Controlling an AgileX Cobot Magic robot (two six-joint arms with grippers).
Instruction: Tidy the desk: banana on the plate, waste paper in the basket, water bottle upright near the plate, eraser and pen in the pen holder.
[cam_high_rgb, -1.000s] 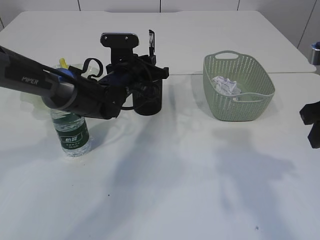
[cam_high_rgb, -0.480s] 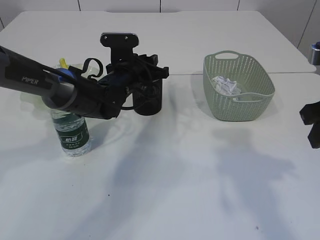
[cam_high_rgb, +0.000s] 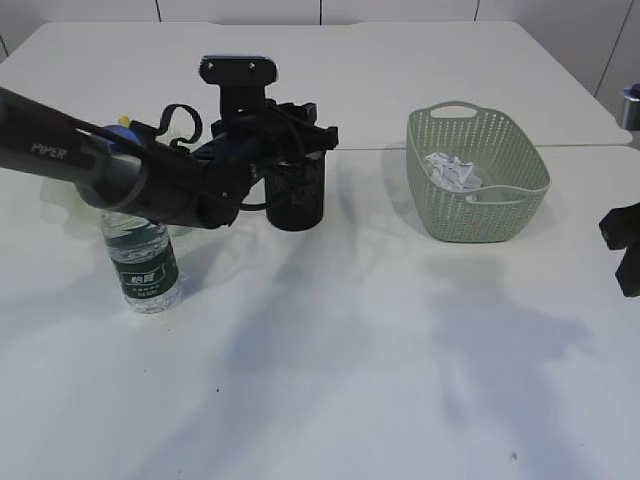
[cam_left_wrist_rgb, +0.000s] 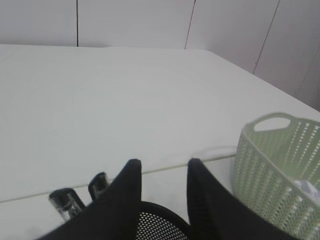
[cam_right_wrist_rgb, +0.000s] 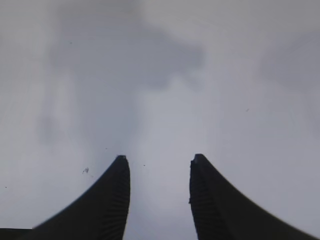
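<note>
The desk (cam_high_rgb: 330, 380) is a wide white tabletop carrying all items. The left arm (cam_high_rgb: 110, 170) extends across it from the left edge toward the pen holder. The basket (cam_high_rgb: 477, 175) stands on the right half of the desk, well apart from the arm, with the waste paper (cam_high_rgb: 450, 170) lying inside it. The pen holder (cam_high_rgb: 297, 190) stands near the desk centre, directly below the left gripper (cam_left_wrist_rgb: 164, 167). The jaws of that gripper are parted with nothing between them. Two dark pen ends (cam_left_wrist_rgb: 82, 195) protrude at the holder rim in the left wrist view. The water bottle (cam_high_rgb: 142, 258) stands upright at left, under the arm. The right gripper (cam_right_wrist_rgb: 159, 160) hangs over bare desk, jaws apart and empty.
</note>
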